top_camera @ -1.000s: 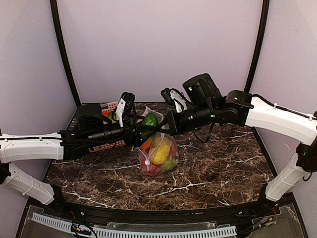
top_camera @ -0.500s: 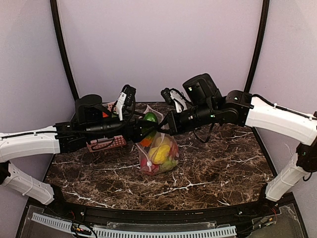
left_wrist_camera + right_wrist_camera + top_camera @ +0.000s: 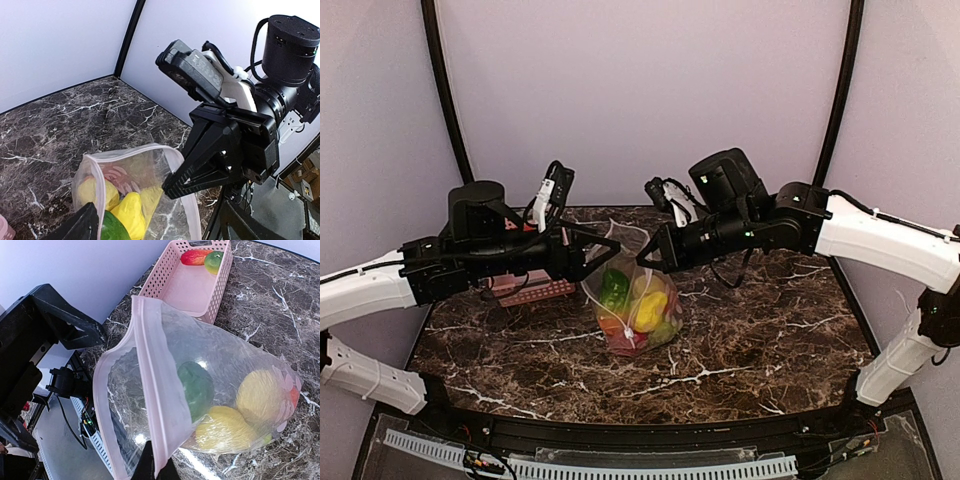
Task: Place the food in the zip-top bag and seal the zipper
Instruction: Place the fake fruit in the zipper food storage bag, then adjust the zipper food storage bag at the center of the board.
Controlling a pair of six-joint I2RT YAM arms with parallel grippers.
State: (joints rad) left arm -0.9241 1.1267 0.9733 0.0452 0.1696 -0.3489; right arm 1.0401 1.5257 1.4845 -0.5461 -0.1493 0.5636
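Two grippers flank the bag's mouth. The right gripper (image 3: 647,258) is clamped on the pink zipper (image 3: 151,390) rim. The bag (image 3: 638,312) hangs just below it, its base seemingly on the table. The mouth gapes toward the left gripper (image 3: 602,255), which stands wide and empty just beside the rim. Food (image 3: 225,432) fills the bottom; two more pieces lie in the basket (image 3: 222,282) behind the left gripper. The film looks thin, soft and slippery, so the stiffer zipper strip is likely the surest hold.
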